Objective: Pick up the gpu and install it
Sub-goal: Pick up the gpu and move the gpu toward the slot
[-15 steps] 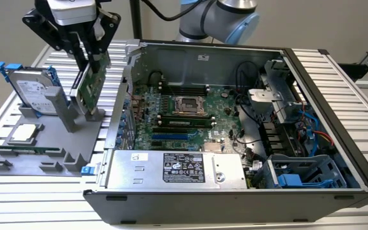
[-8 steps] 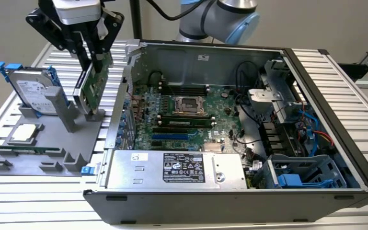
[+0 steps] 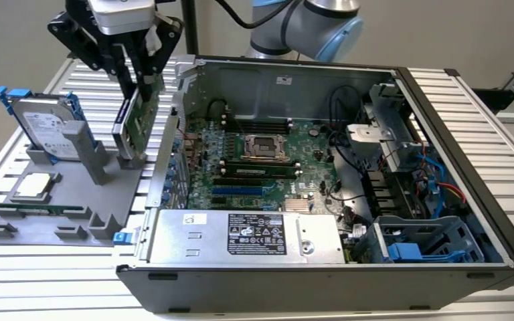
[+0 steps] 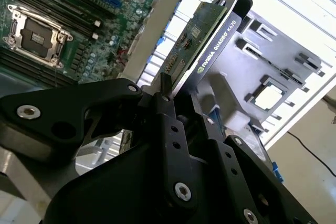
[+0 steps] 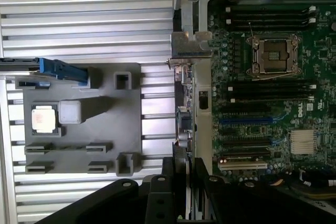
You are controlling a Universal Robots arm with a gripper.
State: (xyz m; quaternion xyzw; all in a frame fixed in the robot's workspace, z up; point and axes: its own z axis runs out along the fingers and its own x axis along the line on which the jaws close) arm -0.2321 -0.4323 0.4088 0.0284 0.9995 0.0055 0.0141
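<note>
- Exterior view: my gripper (image 3: 142, 79) is clamped on the top edge of the gpu (image 3: 134, 120). The card hangs upright over the grey holder (image 3: 69, 194), just beside the open case (image 3: 328, 294). Its lower end may touch the holder's slot; I cannot tell.
- Second wrist view: my 2 fingers (image 4: 167, 124) pinch the card between them, and my linkage hides its near half.
- First wrist view: the gpu is edge-on, with its silver bracket (image 5: 190, 45) showing against the case's edge.

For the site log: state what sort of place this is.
Likely a robotics lab bench for computer-assembly trials: an open computer case with its motherboard bared sits on a slatted metal table, a grey fixture beside it holds loose parts, and the gripper clamps the gpu at that fixture.
</note>
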